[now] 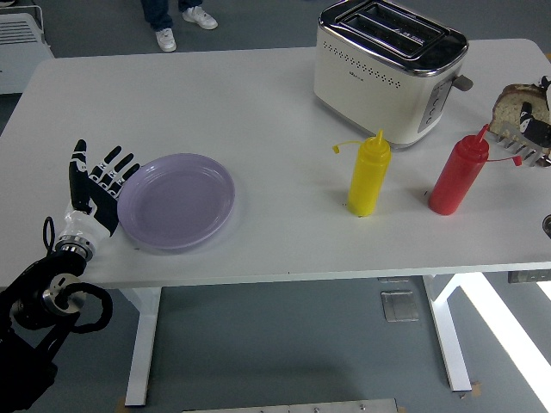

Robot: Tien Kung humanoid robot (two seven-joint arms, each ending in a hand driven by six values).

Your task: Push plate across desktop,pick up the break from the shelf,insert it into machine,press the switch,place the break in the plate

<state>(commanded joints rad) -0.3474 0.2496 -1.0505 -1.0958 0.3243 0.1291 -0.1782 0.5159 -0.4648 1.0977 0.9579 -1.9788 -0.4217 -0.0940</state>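
Your left hand [96,191] is flat and open, fingers straight, pressed edge-on against the left rim of the lilac plate [178,200] — this reads as the plate push, the first step of the task. The plate sits on the left part of the white desk [258,103], near the front edge and well apart from the bottles. Your right hand [535,120] shows only partly at the right edge; its fingers appear closed around a slice of bread [511,107], held up beside the red bottle's nozzle, though the cut-off view keeps that from being certain. The shelf itself cannot be made out. Judged next move: carry the push on to the right, palm low and square to the rim so the plate slides rather than spins, and stop short of the yellow bottle [369,175]. The bread then needs lifting over the red bottle [457,175] toward the toaster [383,73] slots — the nozzle is the hazard. Count: one plate, one toaster with two slots, two squeeze bottles (one yellow, one red), one bread slice visible. A person's feet [179,28] show beyond the desk's far edge.
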